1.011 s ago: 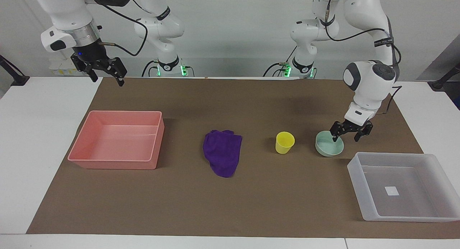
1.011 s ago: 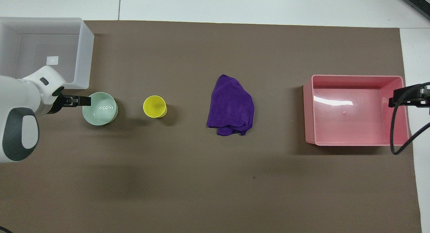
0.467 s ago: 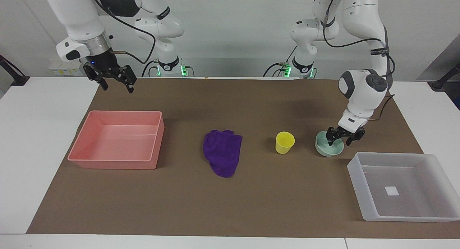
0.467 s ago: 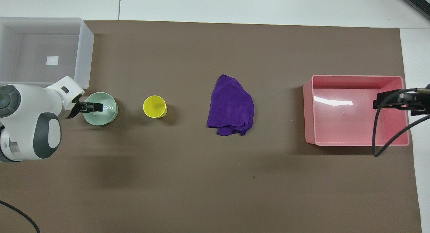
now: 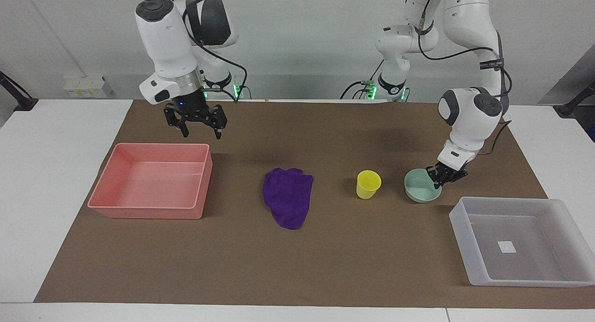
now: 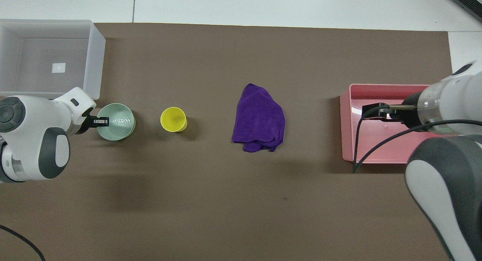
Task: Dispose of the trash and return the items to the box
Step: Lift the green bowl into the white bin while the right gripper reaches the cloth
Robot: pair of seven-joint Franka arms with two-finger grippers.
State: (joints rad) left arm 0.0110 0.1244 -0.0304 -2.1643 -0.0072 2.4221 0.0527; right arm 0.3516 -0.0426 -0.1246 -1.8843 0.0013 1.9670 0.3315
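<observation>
The pale green bowl [image 5: 419, 188] [image 6: 118, 122] stands on the brown mat beside the box. My left gripper [image 5: 440, 179] [image 6: 101, 121] is down at the bowl's rim and shut on it, at the side toward the left arm's end. The yellow cup [image 5: 368, 184] [image 6: 173, 119] stands upright beside the bowl. The purple rag [image 5: 288, 197] [image 6: 260, 119] lies crumpled mid-mat. The translucent box [image 5: 458, 220] [image 6: 96, 61] holds nothing but its white label. My right gripper [image 5: 202, 132] [image 6: 371, 112] hangs open and holds nothing, over the pink tray's edge nearer the rag.
A pink tray [image 5: 148, 145] [image 6: 376, 151] with nothing in it sits at the right arm's end of the mat. The right arm's black cable [image 6: 357, 148] loops over the tray. White table borders the brown mat [image 5: 325, 266].
My left gripper has closed on the bowl's rim and the bowl has shifted slightly toward the cup. The right arm has swung in from the table's end toward the pink tray, still open.
</observation>
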